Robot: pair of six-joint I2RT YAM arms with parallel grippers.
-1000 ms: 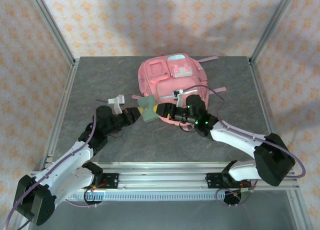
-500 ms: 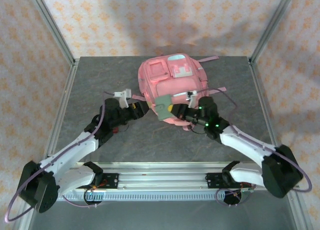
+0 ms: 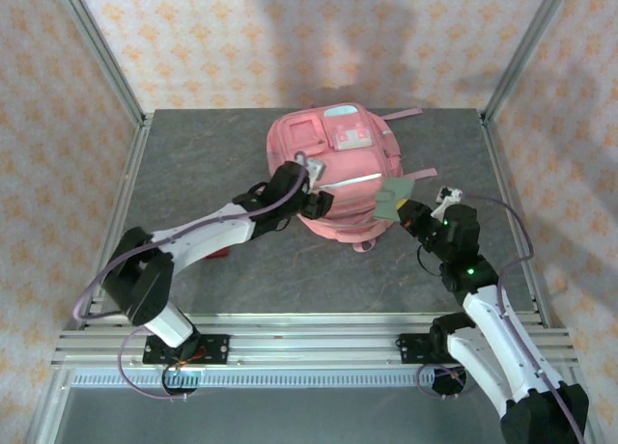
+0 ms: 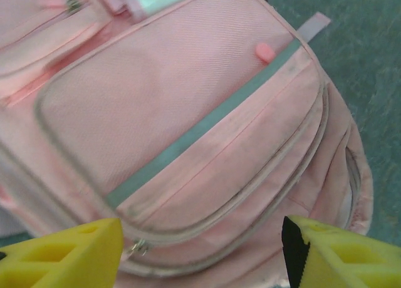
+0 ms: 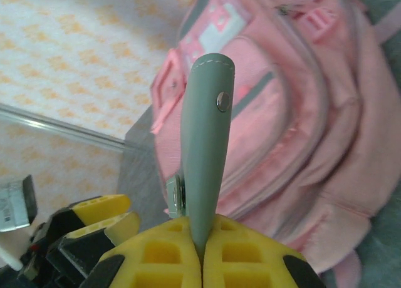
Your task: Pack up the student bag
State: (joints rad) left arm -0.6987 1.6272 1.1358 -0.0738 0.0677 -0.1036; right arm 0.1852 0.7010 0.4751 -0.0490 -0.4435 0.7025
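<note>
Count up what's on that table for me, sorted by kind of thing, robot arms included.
Pink student bag: 1
Grey-green flat pouch, clamped in the right gripper: 1
Robot arms: 2, the left arm, with the left gripper open over the bag, and the right arm
Small red thing beside the left arm: 1
Total: 5

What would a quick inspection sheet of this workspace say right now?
Surface: grey mottled table.
Job's things: pink backpack lying front-up; grey-green flat case at its edge.
Clutter: small red bit beside the left arm, too small to identify.
Grippers: left gripper above the backpack, jaws open; right gripper, jaws shut on the case.
Cables: purple cables looped along both arms.
Surroundings: patterned walls, metal frame.
</note>
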